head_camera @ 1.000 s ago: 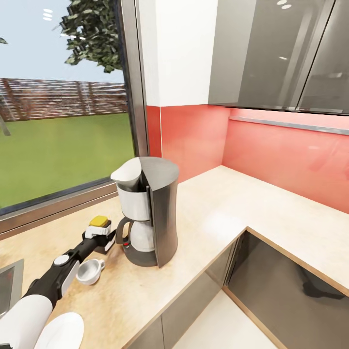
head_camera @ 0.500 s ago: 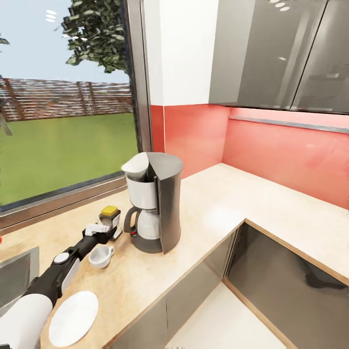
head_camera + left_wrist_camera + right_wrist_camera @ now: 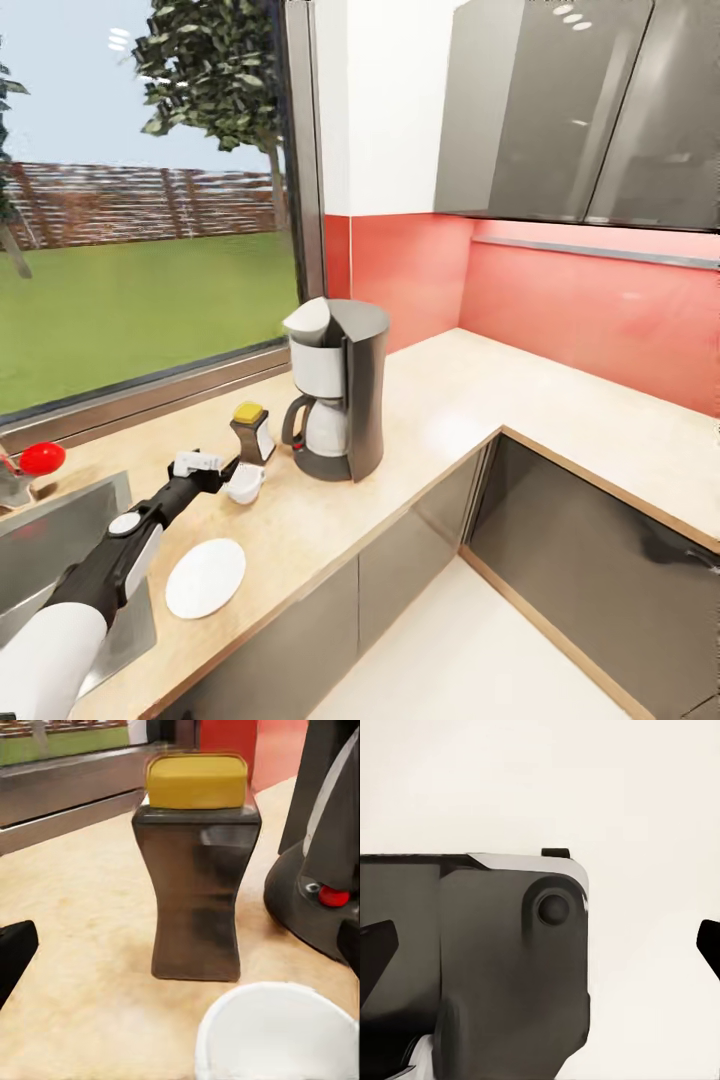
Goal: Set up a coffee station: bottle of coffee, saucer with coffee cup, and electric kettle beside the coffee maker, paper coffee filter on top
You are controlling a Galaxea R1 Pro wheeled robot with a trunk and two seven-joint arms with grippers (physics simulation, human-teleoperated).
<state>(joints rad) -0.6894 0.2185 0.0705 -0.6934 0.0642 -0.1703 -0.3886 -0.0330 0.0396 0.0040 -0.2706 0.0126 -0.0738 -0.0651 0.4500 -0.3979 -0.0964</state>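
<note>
Head view: left gripper, fingers spread and holding nothing, at the coffee cup, nearer arm for it; cup upright on the kitchen countertop between saucer near the front edge and bottle of coffee beside the coffee maker; right gripper spread.

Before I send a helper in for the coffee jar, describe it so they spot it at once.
Find the tall grey coffee maker on the beige countertop by the window. On its window side stands the bottle of coffee: short, dark and waisted, the only thing with a yellow lid, unlike the white cup beside it.
</note>
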